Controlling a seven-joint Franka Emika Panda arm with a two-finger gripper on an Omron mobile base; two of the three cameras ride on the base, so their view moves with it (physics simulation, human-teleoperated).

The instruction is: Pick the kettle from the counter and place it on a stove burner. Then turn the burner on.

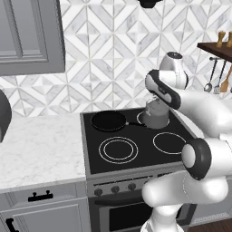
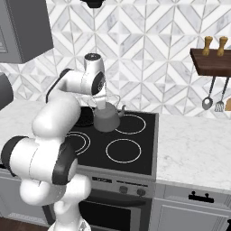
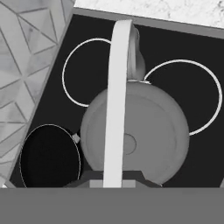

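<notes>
The grey kettle (image 1: 156, 114) (image 2: 107, 119) is over the back of the black cooktop, just right of the frying pan, at the edge of a single-ring circle (image 2: 131, 124). My gripper (image 2: 101, 101) (image 3: 116, 182) is straight above it, shut on the top of its arched handle (image 3: 119, 87). The hand view looks down on the domed kettle (image 3: 144, 135) with its lid knob and spout. Whether the kettle's base touches the glass I cannot tell. The double-ring stove burner (image 1: 118, 150) (image 2: 77, 142) lies at the front left with nothing on it. The white marble counter (image 1: 41, 149) (image 2: 194, 149) flanks the stove.
A black frying pan (image 1: 108, 120) (image 3: 50, 159) sits on the back left circle. A single-ring circle (image 1: 170, 142) (image 2: 123, 150) is at the front right. Knobs (image 1: 115, 189) (image 2: 131, 190) line the stove front. A wooden shelf with hanging utensils (image 2: 212, 63) is on the back wall, at the right.
</notes>
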